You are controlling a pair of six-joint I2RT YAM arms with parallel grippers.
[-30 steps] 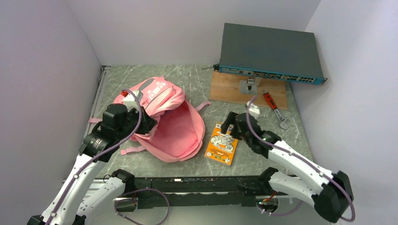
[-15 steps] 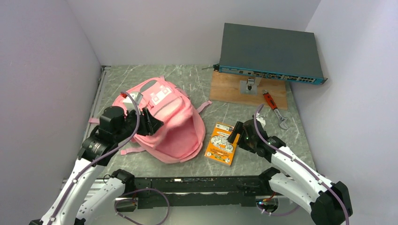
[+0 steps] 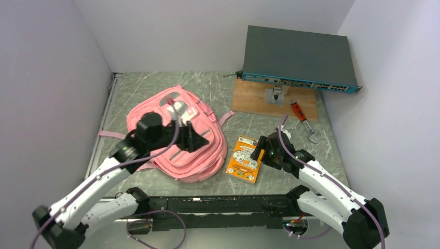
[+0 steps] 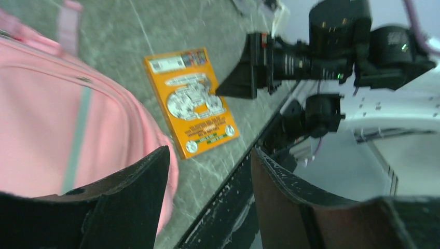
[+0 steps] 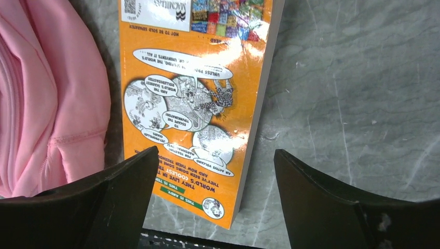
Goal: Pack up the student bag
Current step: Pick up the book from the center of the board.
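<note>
Both tools are gaping wide, empty. The left gripper (image 4: 210,155) is hovering over the pink student bag (image 3: 207,153), the right gripper (image 5: 215,155) over the orange comic book (image 5: 192,104).

Bright even light; L wrist view blurry.

Left arm: white-and-black left arm (image 3: 97,179) reaches forward and inward.
Left gripper: black two-finger left gripper (image 3: 201,139) points right, jaws apart, empty.
Right arm: white-and-black right arm (image 3: 332,188) is bent, reaching forward-left.
Right gripper: black right gripper (image 3: 258,150) points down, jaws wide, empty.
</note>
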